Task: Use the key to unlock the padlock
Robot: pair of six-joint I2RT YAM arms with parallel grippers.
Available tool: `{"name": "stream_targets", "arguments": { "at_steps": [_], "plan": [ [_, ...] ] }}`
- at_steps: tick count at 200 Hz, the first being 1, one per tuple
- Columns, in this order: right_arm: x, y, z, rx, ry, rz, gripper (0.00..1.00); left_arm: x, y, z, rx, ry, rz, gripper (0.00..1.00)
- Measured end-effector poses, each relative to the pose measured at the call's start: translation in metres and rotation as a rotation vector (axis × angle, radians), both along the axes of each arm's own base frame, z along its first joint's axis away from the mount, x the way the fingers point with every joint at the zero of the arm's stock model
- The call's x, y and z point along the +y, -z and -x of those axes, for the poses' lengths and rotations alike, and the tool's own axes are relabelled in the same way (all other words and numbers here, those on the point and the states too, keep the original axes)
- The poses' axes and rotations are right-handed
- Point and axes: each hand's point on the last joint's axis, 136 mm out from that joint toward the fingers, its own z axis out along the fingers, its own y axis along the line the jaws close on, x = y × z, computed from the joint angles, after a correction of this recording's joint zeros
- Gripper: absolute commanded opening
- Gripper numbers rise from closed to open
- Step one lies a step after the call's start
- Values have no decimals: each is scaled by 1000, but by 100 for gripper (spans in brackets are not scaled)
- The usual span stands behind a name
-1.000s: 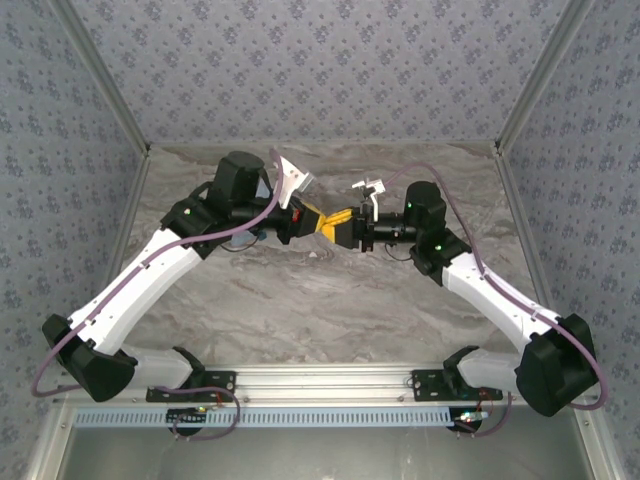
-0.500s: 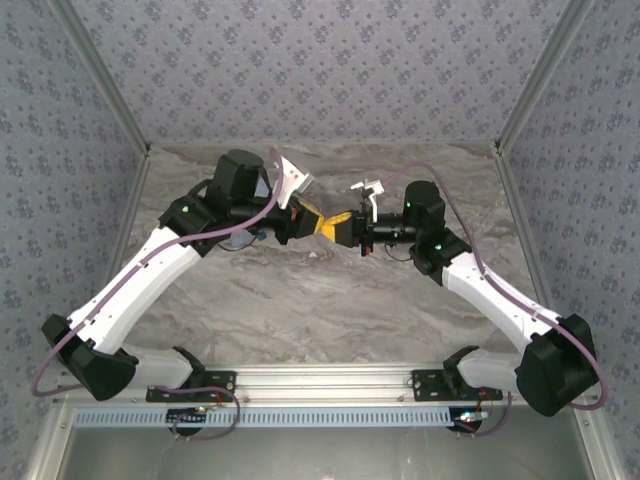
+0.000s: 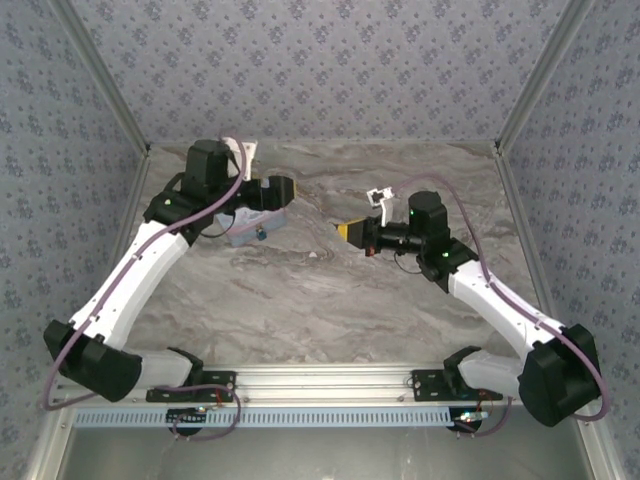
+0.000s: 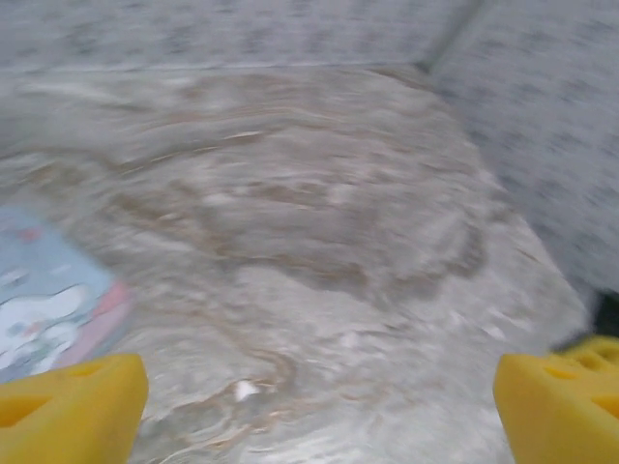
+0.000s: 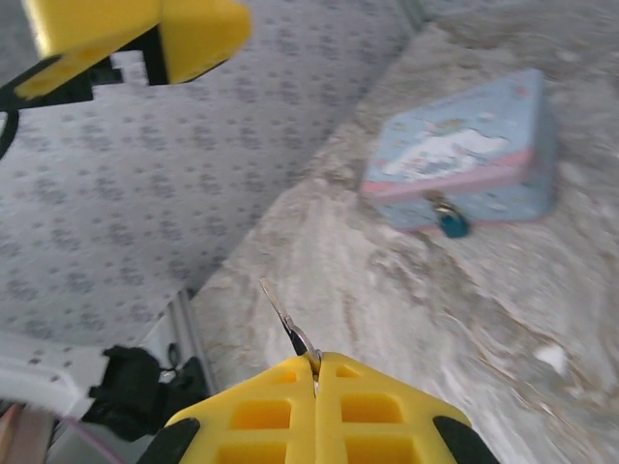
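Note:
The small teal padlock (image 5: 451, 222) hangs on the front of a pale blue cartoon tin (image 5: 464, 164), which lies on the marble table left of centre (image 3: 250, 232). My right gripper (image 3: 349, 231) hovers right of the tin, pointing toward it, with its yellow fingers (image 5: 387, 411) shut on the thin silvery key (image 5: 288, 326). The key's blade sticks out ahead of the fingertips. My left gripper (image 3: 282, 191) hangs above the far right of the tin with its jaws wide open and nothing between them. One corner of the tin (image 4: 48, 309) lies beside its left finger (image 4: 68, 411).
The marble tabletop (image 3: 330, 300) is walled by patterned panels on three sides. A small white fleck (image 4: 244, 390) lies on the marble near the middle. The arm bases sit on a metal rail (image 3: 320, 385) at the near edge.
The grippers were tip to tip at the centre. The left one has opened, let go and swung back left above the tin. The right one has drawn slightly right, shut on the key.

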Motion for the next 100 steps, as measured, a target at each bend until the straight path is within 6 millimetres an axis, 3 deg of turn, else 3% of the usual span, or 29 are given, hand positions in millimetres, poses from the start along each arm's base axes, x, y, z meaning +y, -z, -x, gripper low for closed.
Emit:
{"name": "stream_targets", "arguments": {
  "at_steps": [18, 41, 76, 100],
  "plan": [
    [-10, 12, -6, 29, 80, 48, 0, 21, 27, -27, 53, -118, -37, 97],
    [-22, 21, -10, 50, 159, 96, 0, 33, 72, -58, 138, -203, -94, 97],
    [-34, 35, -15, 86, 227, 153, 0, 26, 141, -91, 271, -224, -172, 96],
    [-37, 40, -15, 102, 246, 174, 0, 20, 165, -108, 310, -223, -192, 95]
  ]
}}
